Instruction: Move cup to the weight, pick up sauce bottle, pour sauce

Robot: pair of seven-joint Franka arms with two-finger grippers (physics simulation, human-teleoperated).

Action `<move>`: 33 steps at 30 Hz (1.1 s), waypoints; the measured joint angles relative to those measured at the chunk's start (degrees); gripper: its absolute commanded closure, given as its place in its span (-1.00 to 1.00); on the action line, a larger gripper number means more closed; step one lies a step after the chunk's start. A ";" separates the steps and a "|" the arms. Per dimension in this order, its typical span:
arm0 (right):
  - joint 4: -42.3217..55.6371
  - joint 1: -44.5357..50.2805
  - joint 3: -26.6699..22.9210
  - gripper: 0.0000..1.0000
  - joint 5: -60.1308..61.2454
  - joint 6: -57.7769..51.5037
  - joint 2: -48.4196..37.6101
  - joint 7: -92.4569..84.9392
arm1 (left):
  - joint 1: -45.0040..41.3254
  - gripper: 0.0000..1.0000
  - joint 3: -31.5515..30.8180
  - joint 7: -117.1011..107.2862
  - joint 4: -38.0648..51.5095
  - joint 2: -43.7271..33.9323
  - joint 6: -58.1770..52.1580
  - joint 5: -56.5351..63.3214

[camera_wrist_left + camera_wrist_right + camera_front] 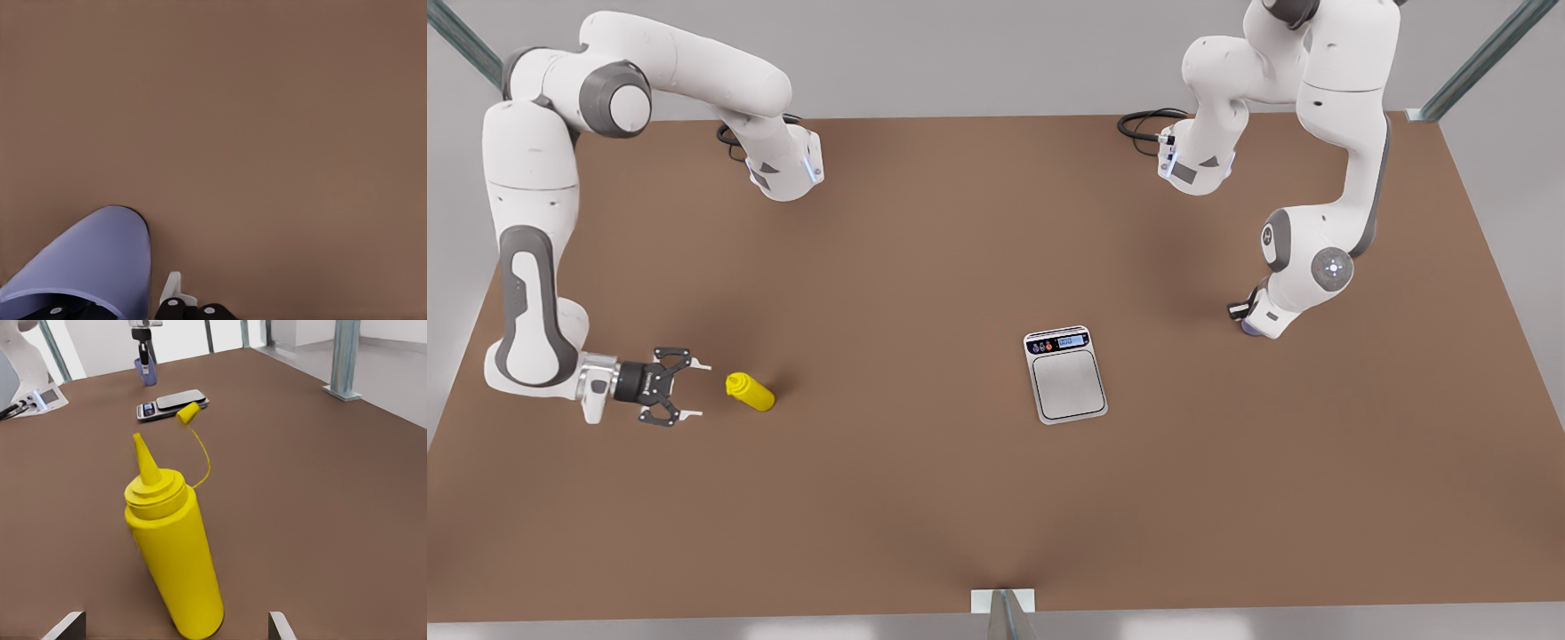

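Take the weight [1068, 374] as your landmark. Your left pincer [1254, 324] sits well off to its front-view right, down around the cup [93, 263], which still stands on the counter [925, 507], not on the weight; you cannot tell whether it has closed on the cup. Your right pincer [694, 389] is spread wide and empty on the opposite side, facing the weight. The sauce bottle [751, 392] stands between them, just beside the pincer, upright with its nozzle up.
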 measured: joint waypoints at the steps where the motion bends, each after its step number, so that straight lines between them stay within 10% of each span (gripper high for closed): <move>1: 0.00 0.35 0.13 -1.00 0.08 -0.55 0.70 0.00 | 0.01 0.40 0.09 0.01 0.00 0.00 0.00 0.31; 33: 2.29 3.27 2.99 -0.80 2.72 -0.35 8.95 -8.57 | -0.01 0.57 -1.53 -1.20 3.35 -1.85 -0.74 8.25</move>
